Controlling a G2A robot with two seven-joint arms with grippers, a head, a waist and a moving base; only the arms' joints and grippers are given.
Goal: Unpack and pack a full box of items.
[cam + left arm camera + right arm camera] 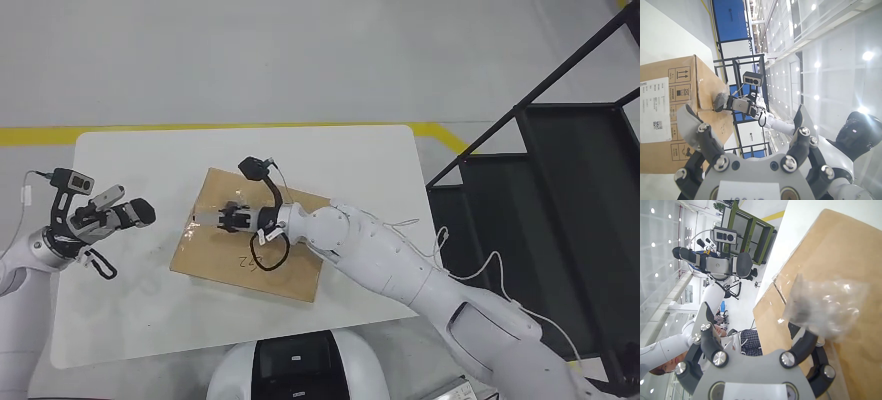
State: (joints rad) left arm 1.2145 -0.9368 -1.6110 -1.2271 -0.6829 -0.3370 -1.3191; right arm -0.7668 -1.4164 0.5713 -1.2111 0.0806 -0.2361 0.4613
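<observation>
A: The right fingers [703, 313], are they open or closed?

B: Open. They are spread apart, and nothing is pinched between them. A scrunched-up bit of clear tape [829, 302] sits over one of them.

A: Where is the box?

B: The brown box [210, 250] lies in the middle of the white tabletop [330, 160]. Its flaps are shut, and shiny tape runs along the line where they meet.

A: And where is it from the right fingers?

B: Right under them. They are over the top of the box, near the edge that faces the other arm, just beside that line.

A: Do they touch the box?

B: I cannot tell. They are very close to it.

A: What about the left fingers [688, 119]?

B: They are spread wide and hold nothing. They hang over the tabletop, off to the side of the box and well apart from it.

A: What do they face?

B: The side of the box that has a big white label [654, 109] stuck on it.
</observation>
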